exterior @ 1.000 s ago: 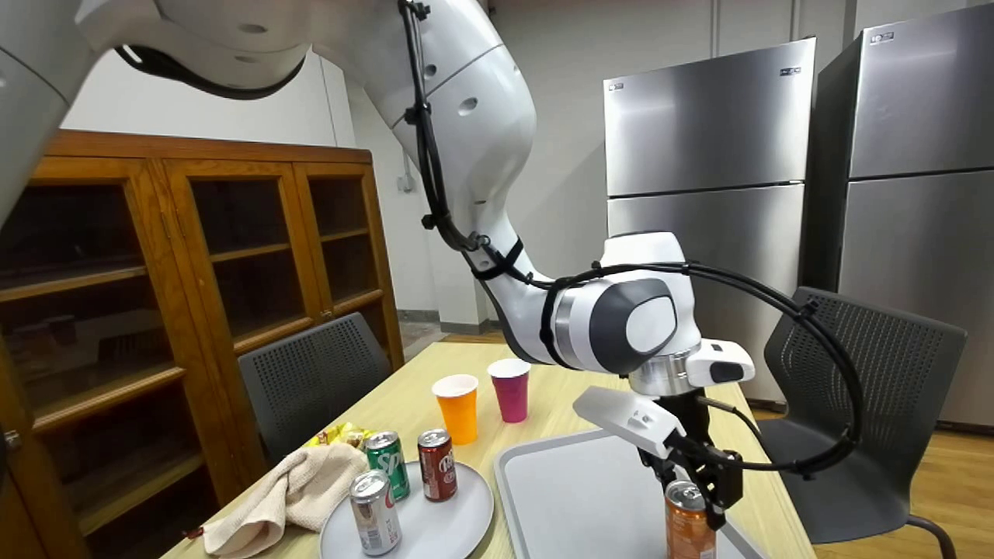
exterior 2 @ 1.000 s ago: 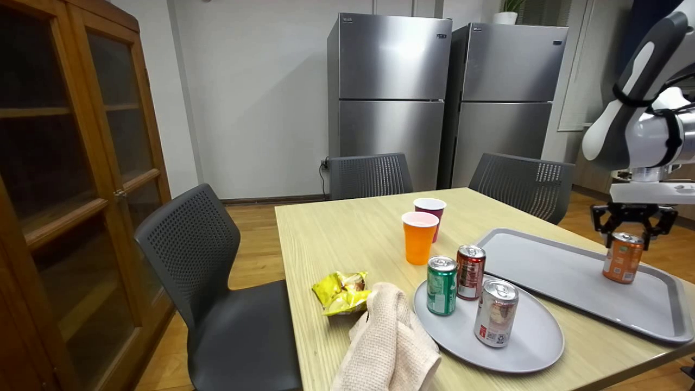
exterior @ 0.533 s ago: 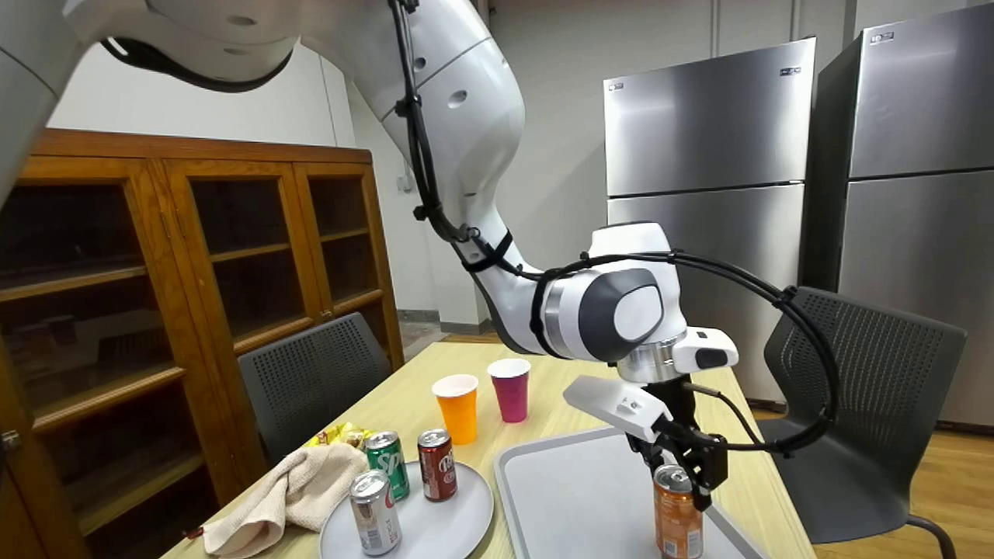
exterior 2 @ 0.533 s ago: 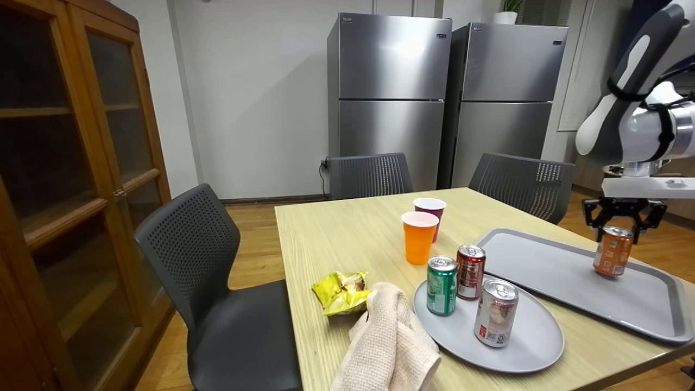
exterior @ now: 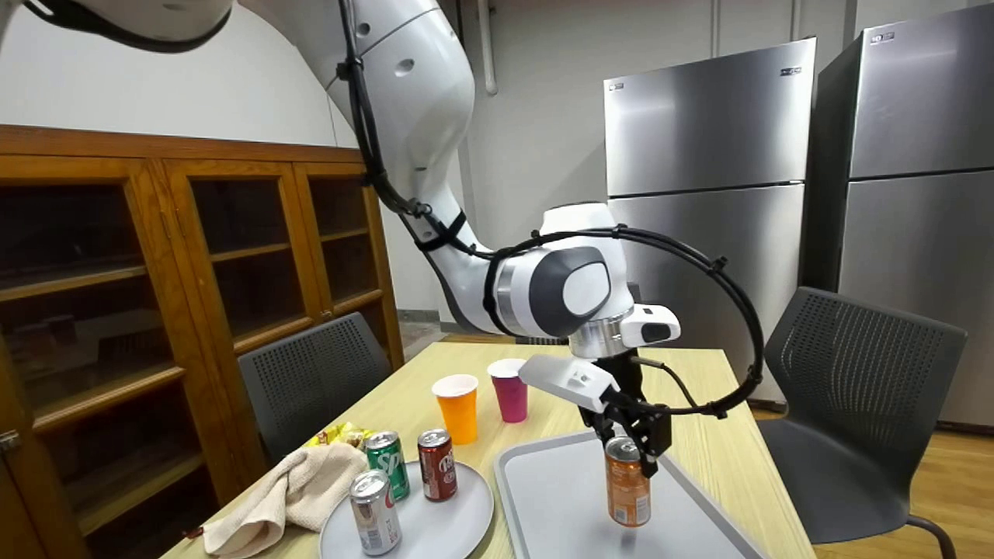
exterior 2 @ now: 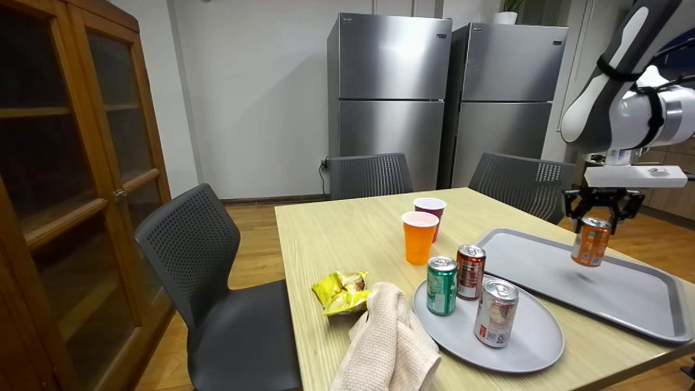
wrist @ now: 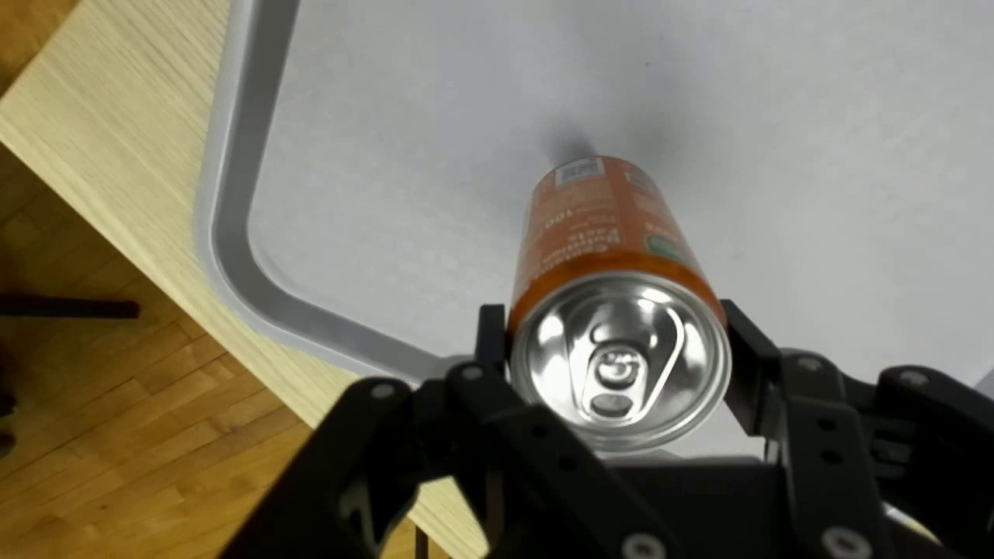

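My gripper (exterior 2: 596, 227) is shut on an orange soda can (exterior 2: 591, 245), one finger against each side near its top. In the wrist view the can's silver lid (wrist: 621, 361) faces the camera, and the label side runs down toward the tray. The can hangs upright or nearly so above the grey rectangular tray (exterior: 559, 497). Below it a small shadow falls on the tray, with a gap between. To the side, a round grey plate (exterior 2: 456, 336) bears a green can (exterior 2: 441, 288), a dark red can (exterior 2: 470, 274) and a silver can (exterior 2: 496, 315).
An orange cup (exterior: 457, 411) and a purple cup (exterior: 510, 392) stand beyond the plate. Beside the plate lie a beige cloth (exterior 2: 388, 347) and a yellow snack bag (exterior 2: 341, 293). Dark chairs (exterior: 846, 419) surround the wooden table (exterior 2: 347, 233); two fridges and a cabinet stand behind.
The arm has risen with the orange can, lifting it off the tray and carrying it leftward in both exterior views, toward the plate's side. The other objects have stayed put.
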Robot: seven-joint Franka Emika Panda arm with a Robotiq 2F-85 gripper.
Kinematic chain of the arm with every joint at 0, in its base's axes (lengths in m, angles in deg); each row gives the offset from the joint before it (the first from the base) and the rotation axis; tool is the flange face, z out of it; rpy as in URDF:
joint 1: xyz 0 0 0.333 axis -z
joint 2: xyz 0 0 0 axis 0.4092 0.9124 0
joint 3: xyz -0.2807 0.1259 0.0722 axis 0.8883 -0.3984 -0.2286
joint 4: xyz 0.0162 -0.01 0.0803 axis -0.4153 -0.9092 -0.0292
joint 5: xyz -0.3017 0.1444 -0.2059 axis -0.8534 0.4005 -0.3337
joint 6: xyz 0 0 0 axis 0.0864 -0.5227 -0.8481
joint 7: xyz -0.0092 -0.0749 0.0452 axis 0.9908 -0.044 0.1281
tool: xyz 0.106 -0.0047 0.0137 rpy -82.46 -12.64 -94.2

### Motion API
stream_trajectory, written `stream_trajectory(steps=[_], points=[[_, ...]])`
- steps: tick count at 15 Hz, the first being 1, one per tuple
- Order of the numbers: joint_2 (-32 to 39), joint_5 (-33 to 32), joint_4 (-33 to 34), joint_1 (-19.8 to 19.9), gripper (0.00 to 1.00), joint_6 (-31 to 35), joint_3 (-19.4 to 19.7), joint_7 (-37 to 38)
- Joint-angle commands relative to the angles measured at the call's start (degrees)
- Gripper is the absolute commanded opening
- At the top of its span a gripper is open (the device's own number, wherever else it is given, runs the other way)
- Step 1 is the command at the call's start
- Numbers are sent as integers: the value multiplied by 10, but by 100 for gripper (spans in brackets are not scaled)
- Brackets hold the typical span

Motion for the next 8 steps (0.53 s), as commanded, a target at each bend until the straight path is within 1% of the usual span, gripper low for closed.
stream_trajectory(steps=[1, 8], points=[[-67, -28, -69, -31, 40, 15, 4, 11], [-131, -81, -149, -87, 40, 23, 5, 50]])
